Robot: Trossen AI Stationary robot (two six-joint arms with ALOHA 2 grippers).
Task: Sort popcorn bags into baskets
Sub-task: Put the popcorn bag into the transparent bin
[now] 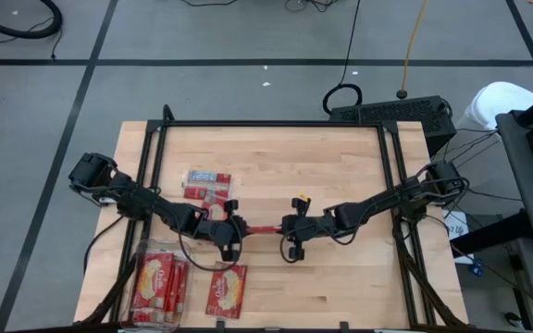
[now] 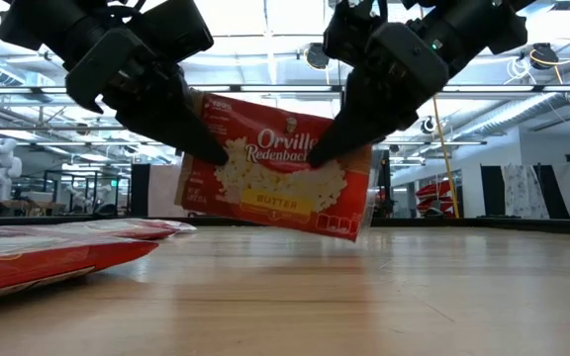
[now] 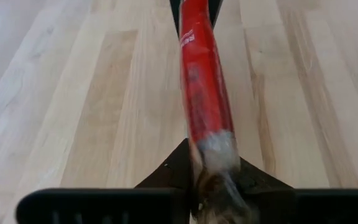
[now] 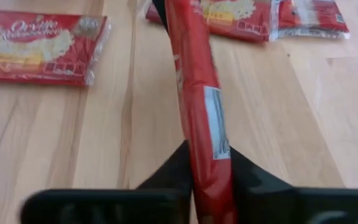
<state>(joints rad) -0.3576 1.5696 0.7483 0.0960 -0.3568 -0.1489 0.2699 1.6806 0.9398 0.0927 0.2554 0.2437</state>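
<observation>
One popcorn bag was held on edge above the table, its long axis spanning both arms. It was clamped by the left gripper and right gripper at opposite ends. The clear basket lay nearer the left arm.

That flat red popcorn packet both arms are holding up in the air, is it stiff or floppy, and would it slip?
The flat red popcorn packet probably is fairly stiff: pinched at opposite ends, it spans between the left gripper and right gripper with no visible sag. It looks light. Its glossy wrapper might slip, and it hangs tilted.

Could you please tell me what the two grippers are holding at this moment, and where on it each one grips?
One popcorn bag, lifted off the table. The left gripper pinches one end edge, the right gripper the opposite end.
</observation>
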